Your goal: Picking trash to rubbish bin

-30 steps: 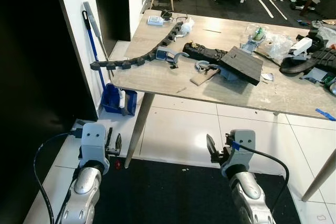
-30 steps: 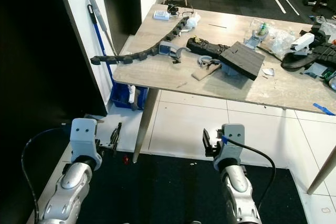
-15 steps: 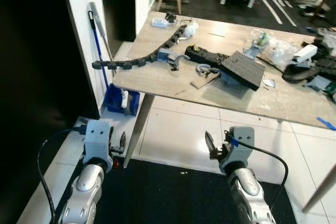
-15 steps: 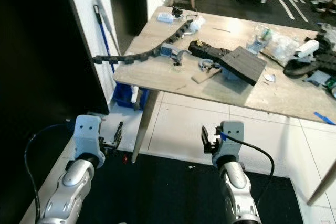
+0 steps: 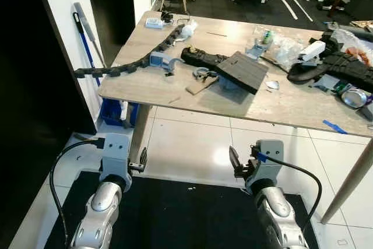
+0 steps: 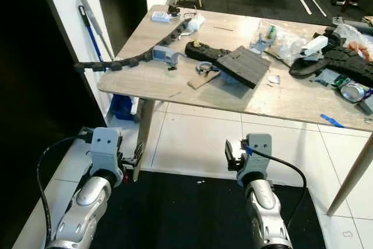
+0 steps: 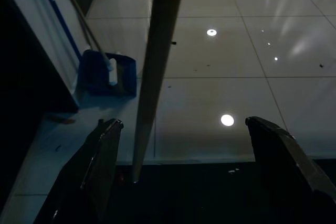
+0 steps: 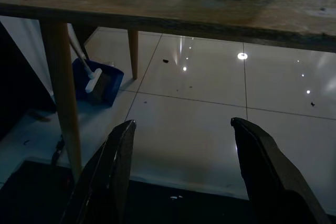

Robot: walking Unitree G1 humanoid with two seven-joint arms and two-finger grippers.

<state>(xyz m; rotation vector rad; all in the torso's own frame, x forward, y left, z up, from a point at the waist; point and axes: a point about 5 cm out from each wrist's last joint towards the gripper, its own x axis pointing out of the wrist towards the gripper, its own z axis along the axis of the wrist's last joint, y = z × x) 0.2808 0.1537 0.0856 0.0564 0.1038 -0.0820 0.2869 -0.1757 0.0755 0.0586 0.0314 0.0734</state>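
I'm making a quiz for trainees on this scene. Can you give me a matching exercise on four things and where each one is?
Things:
1. blue dustpan
2. black cable chain
3. blue tape strip
4. dark slab

Places:
A. table's right front edge
B. floor by the wall
C. hanging off the table's left corner
D. middle of the table

Pairs: 1-B, 2-C, 3-A, 4-D

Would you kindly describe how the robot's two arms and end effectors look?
Both arms are rounded silver metal, each ending in a grey boxy wrist block. The left end effector and right end effector have two long black fingers. A black cable loops to each wrist; blue tape marks the right.
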